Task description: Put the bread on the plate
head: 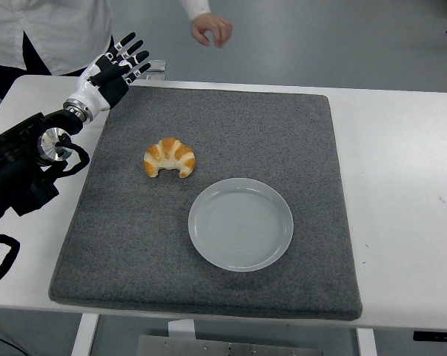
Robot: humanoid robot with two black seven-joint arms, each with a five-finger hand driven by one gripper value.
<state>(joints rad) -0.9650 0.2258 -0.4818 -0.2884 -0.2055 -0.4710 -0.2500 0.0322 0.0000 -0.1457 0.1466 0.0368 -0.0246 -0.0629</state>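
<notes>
From my seat I see the white table (401, 170) filling most of the frame, with a dark grey mat (282, 133) laid square across its middle. The bread (170, 158), a golden croissant with its two tips pointing toward the bottom of the frame, lies on the mat a little left of centre. It touches nothing but the mat. The plate (241, 224), round and pale grey-white, sits on the mat to the lower right of the bread, near it but not touching; there is a strip of bare mat between them. The plate holds nothing.

My left hand (118, 65) is in the upper left of the frame, at the mat's far left corner, well apart from the bread. Its fingers (132, 52) are stretched out and spread, pointing toward the upper right, and they grip nothing. The black left arm (27, 159) runs from the left edge up to that hand, with a shiny metal joint showing at the mat's left border. A loop of black cable shows at the lower left edge.

I can see no right arm or right hand anywhere in the frame.

At the top of the frame a person in a white shirt (49, 30) stands at the upper left, and the person's hand (211, 31) hangs with loosely curled fingers just beyond the table's far edge, top centre.
</notes>
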